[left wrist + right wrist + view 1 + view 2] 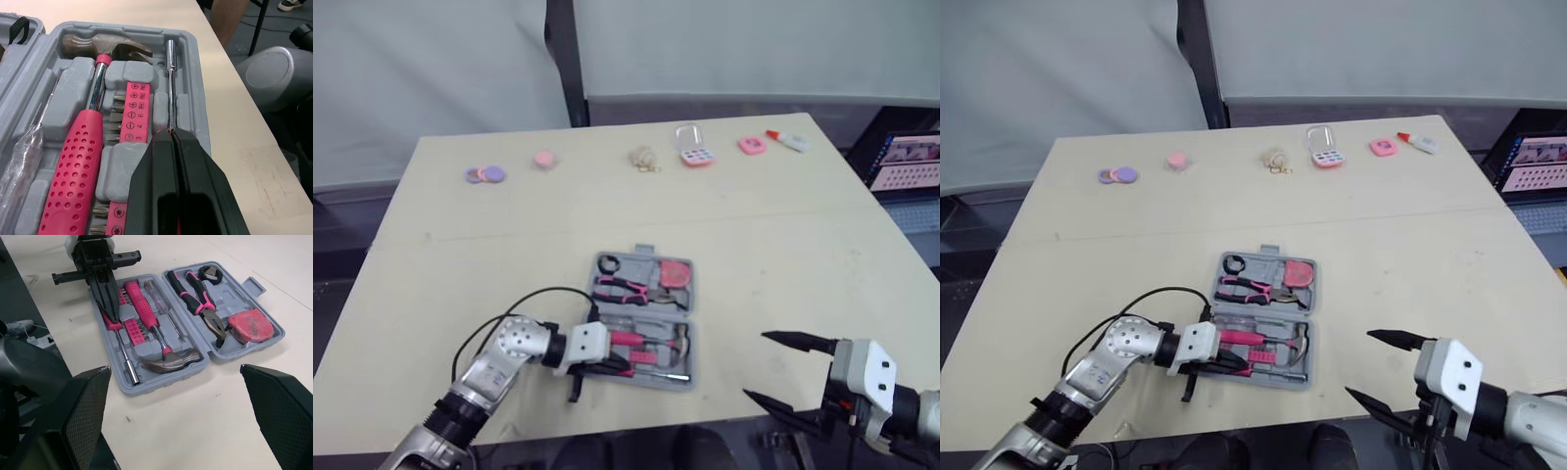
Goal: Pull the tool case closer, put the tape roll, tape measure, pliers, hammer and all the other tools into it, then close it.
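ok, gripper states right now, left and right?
left gripper: closed and empty, at the bit driver, which lies in the tool case
right gripper: open, holding nothing

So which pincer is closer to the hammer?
Left. The left pincer is over the case, shut and empty at the driver lying right beside the hammer. The right pincer is open over the table, off to the case's right.
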Available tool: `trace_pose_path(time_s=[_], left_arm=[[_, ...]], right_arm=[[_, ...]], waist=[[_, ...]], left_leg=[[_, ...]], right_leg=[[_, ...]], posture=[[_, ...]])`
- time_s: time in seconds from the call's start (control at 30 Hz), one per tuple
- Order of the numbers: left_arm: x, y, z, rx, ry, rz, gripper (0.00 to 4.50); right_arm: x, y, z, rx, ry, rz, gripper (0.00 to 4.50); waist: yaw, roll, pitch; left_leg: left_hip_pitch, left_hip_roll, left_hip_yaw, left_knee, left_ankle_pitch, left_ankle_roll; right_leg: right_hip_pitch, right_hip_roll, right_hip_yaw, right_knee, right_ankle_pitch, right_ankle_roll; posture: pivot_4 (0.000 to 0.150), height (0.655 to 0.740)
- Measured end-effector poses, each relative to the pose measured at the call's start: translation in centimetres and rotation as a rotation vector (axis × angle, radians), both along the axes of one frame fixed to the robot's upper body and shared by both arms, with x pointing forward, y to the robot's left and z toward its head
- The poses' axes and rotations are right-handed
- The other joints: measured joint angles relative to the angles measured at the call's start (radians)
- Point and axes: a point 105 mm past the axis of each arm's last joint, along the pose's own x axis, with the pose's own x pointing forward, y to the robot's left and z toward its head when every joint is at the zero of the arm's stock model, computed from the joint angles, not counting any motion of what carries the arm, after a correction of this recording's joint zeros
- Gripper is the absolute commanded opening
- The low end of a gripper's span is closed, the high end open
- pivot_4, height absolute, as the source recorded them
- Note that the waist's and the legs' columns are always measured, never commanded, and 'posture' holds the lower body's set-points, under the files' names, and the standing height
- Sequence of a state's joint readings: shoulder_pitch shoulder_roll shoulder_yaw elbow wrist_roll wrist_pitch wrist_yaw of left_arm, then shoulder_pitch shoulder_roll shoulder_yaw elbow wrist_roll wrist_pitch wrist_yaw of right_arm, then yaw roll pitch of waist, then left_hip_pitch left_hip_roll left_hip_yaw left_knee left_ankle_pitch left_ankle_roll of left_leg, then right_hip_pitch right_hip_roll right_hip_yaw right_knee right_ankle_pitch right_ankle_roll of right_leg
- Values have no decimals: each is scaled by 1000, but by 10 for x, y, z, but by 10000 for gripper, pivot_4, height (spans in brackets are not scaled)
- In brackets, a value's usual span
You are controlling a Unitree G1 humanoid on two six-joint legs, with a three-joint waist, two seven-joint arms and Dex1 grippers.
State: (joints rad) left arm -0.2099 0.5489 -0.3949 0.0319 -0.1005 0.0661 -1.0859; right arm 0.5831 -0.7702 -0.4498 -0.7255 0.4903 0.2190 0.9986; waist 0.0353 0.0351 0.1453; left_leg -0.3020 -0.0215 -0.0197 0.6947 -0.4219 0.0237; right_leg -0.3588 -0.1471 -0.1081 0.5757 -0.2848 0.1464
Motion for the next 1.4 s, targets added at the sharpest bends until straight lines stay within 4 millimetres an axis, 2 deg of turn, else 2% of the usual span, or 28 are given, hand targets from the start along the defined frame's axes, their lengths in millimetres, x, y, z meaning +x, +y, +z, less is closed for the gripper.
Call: trace_pose_path(time_s=[0.17, 0.23, 0.3, 0.4, 0.5, 0.6, 0.73, 0.77, 0.83, 0.97, 1.2, 1.3, 1.4], left_arm=[[-1, 19, 19, -76, 164, 139, 652], [4, 26, 47, -140, 165, 183, 652], [5, 34, 72, -186, 156, 207, 652], [-3, 53, 94, -200, 156, 257, 652], [-13, 75, 92, -191, 201, 344, 652], [-26, 94, 79, -190, 249, 444, 0], [-40, 123, 60, -146, 269, 583, 0], [-45, 131, 53, -124, 279, 620, 0], [-51, 138, 45, -103, 290, 647, 0], [-59, 150, 33, -55, 281, 699, 0], [-61, 157, 31, -61, 254, 747, 0], [-52, 156, 35, -67, 224, 747, 0], [-28, 154, 48, -87, 142, 739, 0]], right_arm=[[6, 0, 5, -8, -33, 6, 45000], [9, -2, 4, -18, -33, -3, 45000], [12, -4, 5, -24, -31, -23, 45000], [18, -11, 4, -41, -1, -82, 45000], [14, -19, -10, -73, 146, -134, 45000], [13, -17, -11, -34, 141, -167, 36475], [12, -10, -12, -5, 122, -172, 17312], [11, -9, -15, 3, 134, -174, 10192], [9, -8, -17, 10, 147, -177, 1351], [6, -3, -22, 38, 162, -179, 568], [0, -5, -27, 37, 175, -193, 568], [4, -7, -29, 16, 179, -207, 568], [13, -6, -25, 5, 153, -208, 568]], waist=[[-12, -3, 7], [-10, -6, 9], [-9, -7, 10], [-12, -7, 11], [-12, -8, 13], [-11, -9, 15], [-8, -11, 16], [-8, -12, 17], [-7, -12, 17], [-9, -12, 17], [-10, -12, 17], [-9, -12, 17], [-6, -12, 17]], left_leg=[[-4, 3, 0, 0, 0, -1], [-13, 3, -1, 5, 0, -1], [-16, 2, -2, 6, 0, 0], [-16, 2, -2, 4, 0, 0], [-16, 2, -2, 3, 0, 0], [-16, 2, -1, 4, 0, -1], [-16, 2, -1, 4, -1, -1], [-16, 2, -1, 4, -1, -1], [-16, 1, -1, 4, -1, -1], [-16, 1, -1, 4, -1, -1], [-16, 2, 0, 3, -1, -1], [-16, 2, 0, 4, -1, -1], [-16, 1, -1, 4, -1, -1]], right_leg=[[-6, 0, 0, 2, -2, 1], [-15, -1, 0, 8, -2, 1], [-17, -2, 1, 9, -2, 1], [-17, -2, 1, 8, -2, 1], [-17, -1, 1, 7, -2, 0], [-17, -1, 1, 6, -2, 0], [-17, -1, 2, 6, -2, 0], [-17, -1, 2, 6, -2, 0], [-17, -1, 2, 5, -2, 0], [-17, -1, 2, 5, -2, 0], [-18, -1, 2, 5, -2, 0], [-17, -1, 2, 5, -2, 0], [-17, -1, 2, 6, -2, 0]], posture=[[1500, 7400], [1500, 7400], [1500, 7400], [1500, 7400], [1500, 7400], [1500, 7400], [1500, 7400], [1500, 7400], [1500, 7400], [1500, 7400], [1500, 7400], [1500, 7400], [1500, 7400]])
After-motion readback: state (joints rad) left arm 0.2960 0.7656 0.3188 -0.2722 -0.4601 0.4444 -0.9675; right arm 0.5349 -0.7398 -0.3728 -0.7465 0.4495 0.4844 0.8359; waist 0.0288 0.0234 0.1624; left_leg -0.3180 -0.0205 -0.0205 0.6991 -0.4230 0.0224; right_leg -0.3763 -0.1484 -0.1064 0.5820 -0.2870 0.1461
